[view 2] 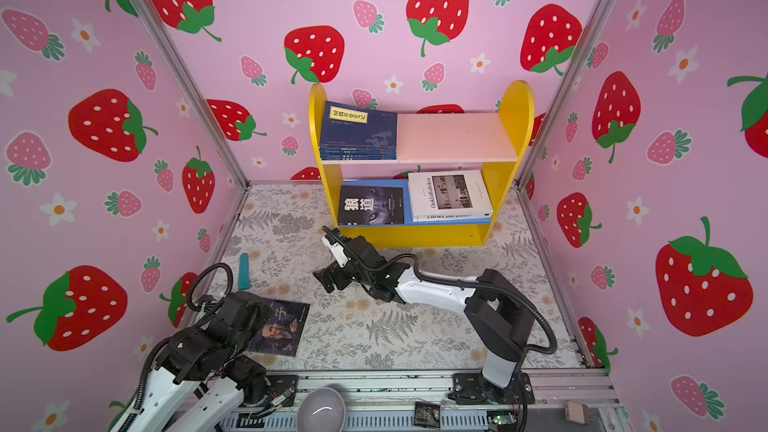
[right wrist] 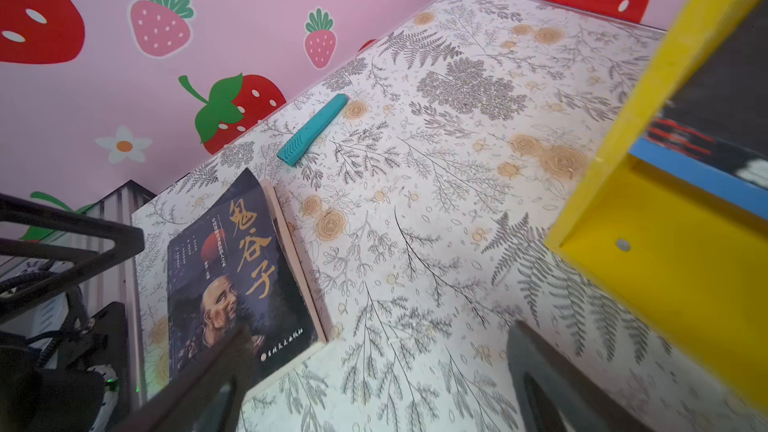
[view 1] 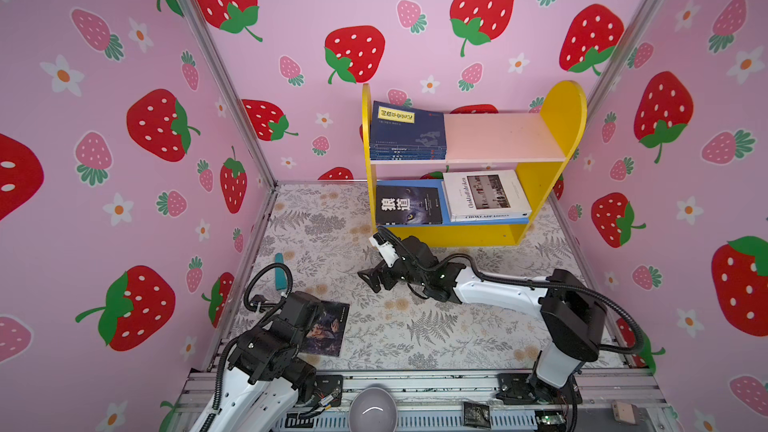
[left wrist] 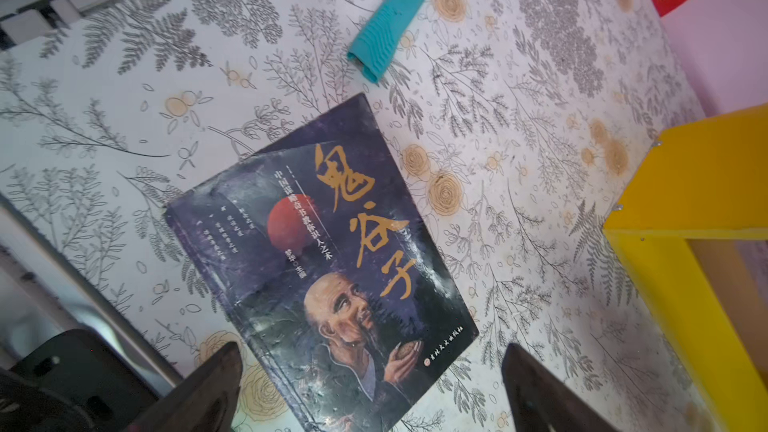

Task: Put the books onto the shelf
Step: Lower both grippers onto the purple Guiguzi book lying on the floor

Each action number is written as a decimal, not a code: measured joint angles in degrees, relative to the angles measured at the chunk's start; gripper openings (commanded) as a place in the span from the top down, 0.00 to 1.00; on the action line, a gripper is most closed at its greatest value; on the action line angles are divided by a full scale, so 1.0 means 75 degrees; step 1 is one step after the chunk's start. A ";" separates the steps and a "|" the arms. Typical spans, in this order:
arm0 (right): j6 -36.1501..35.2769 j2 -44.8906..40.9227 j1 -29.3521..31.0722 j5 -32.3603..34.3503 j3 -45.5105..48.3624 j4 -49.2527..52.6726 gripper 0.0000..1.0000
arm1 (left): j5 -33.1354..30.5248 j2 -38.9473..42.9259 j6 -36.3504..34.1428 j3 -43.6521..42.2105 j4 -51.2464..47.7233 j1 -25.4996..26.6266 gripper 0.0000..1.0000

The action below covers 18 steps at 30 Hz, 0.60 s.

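The shelf stands at the back right. Navy books lie stacked on its pink upper board. A black wolf-eye book and a thick white book lie flat on the blue lower board. A dark old-man portrait book lies flat on the table at the front left. My left gripper hovers open above its near end. My right gripper hangs open and empty before the shelf.
A teal ribbed sleeve lies near the left wall, behind the portrait book. A grey bowl and a black packet sit on the front rail. The shelf's yellow side is close to my right wrist.
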<state>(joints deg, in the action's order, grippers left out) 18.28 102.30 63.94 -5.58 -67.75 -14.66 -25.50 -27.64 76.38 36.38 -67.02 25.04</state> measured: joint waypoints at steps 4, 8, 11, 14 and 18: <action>-0.0128 0.0941 0.0131 -0.0414 -0.0796 -0.0262 0.03 | -0.0070 -0.0624 0.0195 0.0035 -0.0192 -0.0326 0.00; -0.0230 0.1813 0.0227 -0.0743 -0.1416 -0.0335 0.04 | 0.0023 -0.1300 0.0044 0.0020 -0.0058 -0.0991 0.00; -0.0259 0.2224 0.0242 -0.0930 -0.1582 -0.0323 0.04 | 0.0239 -0.1679 -0.0265 -0.0154 0.0318 -0.1746 0.00; -0.0318 0.2515 0.0239 -0.1017 -0.1740 -0.0297 0.04 | 0.0425 -0.2055 -0.0557 -0.0493 0.0723 -0.2355 0.01; -0.0396 0.2827 0.0239 -0.1096 -0.2157 -0.0283 0.04 | 0.0472 -0.2116 -0.0679 -0.0793 0.1096 -0.2565 0.01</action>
<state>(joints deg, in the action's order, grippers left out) 15.31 123.50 65.73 -13.80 -83.92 -16.78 -21.96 -43.51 71.29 30.44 -58.81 5.80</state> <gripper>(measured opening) 0.963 0.994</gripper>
